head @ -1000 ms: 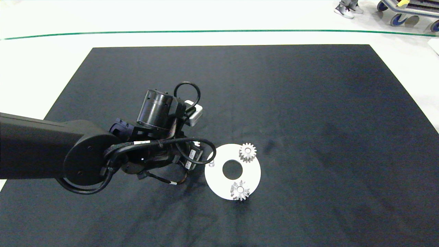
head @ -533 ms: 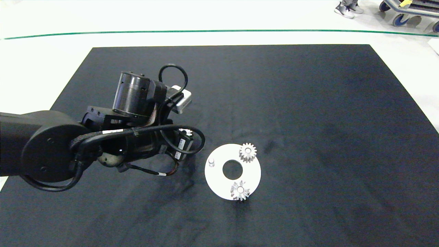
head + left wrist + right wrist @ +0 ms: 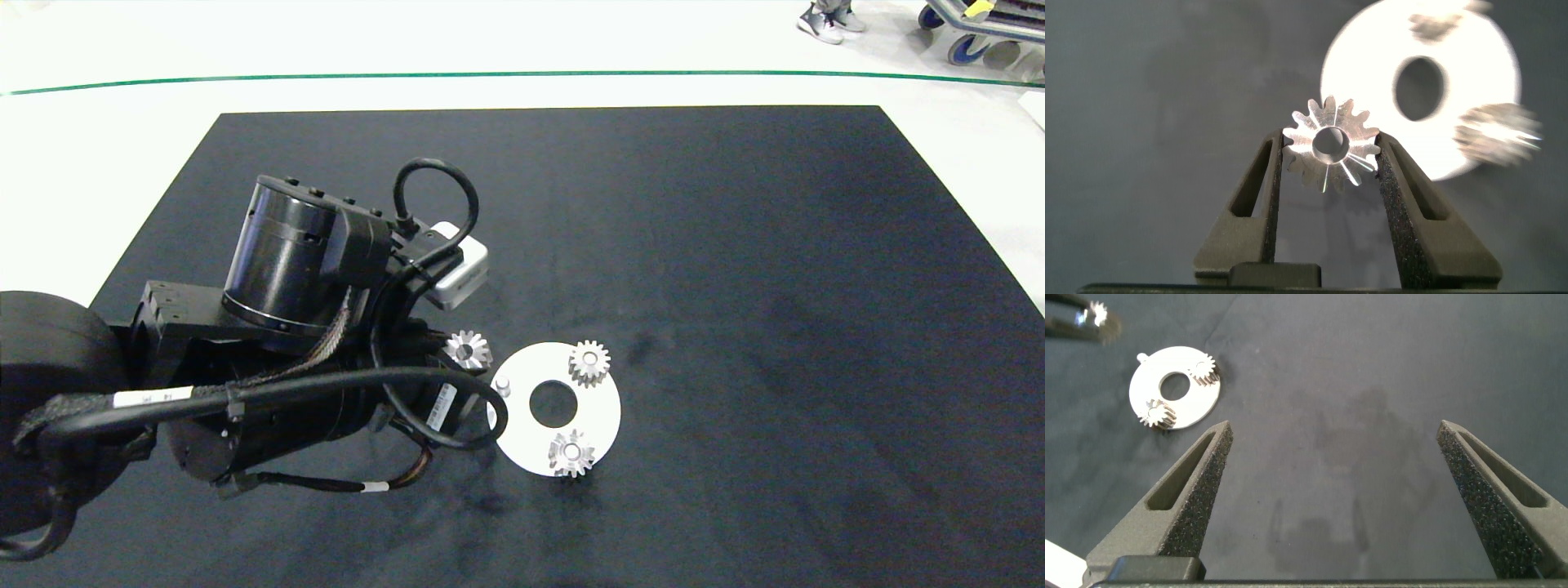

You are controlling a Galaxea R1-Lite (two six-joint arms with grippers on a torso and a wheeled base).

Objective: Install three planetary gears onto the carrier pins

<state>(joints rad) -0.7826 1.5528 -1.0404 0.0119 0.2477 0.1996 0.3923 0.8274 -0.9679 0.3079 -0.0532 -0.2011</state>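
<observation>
Here, in the head view, the left arm is seen coming in from the left over the black mat (image 3: pixel 735 245). A third gear (image 3: pixel 468 349) is carried at its tip, raised just beside the rim of the white disc (image 3: pixel 600 412). On this disc one gear (image 3: pixel 589 362) is seated at the far side and another gear (image 3: pixel 571 454) at the near side. The bare pin (image 3: pixel 503 385) is found on the side nearest to the arm, with no gear on it. A person's shoes (image 3: pixel 826 22) and a cart (image 3: pixel 980 24) are seen on the floor beyond the mat.

In the left wrist view, the left gripper (image 3: pixel 1328 153) is closed on the carried gear (image 3: pixel 1330 145), which is pinched at its teeth between the two fingers (image 3: pixel 1264 184). The disc (image 3: pixel 1372 122) lies beyond it, blurred.

In the right wrist view, the right gripper (image 3: pixel 1335 437) is held above the mat with its fingers spread wide and nothing between them. The disc (image 3: pixel 1200 404) with two gears is seen well apart from it.
</observation>
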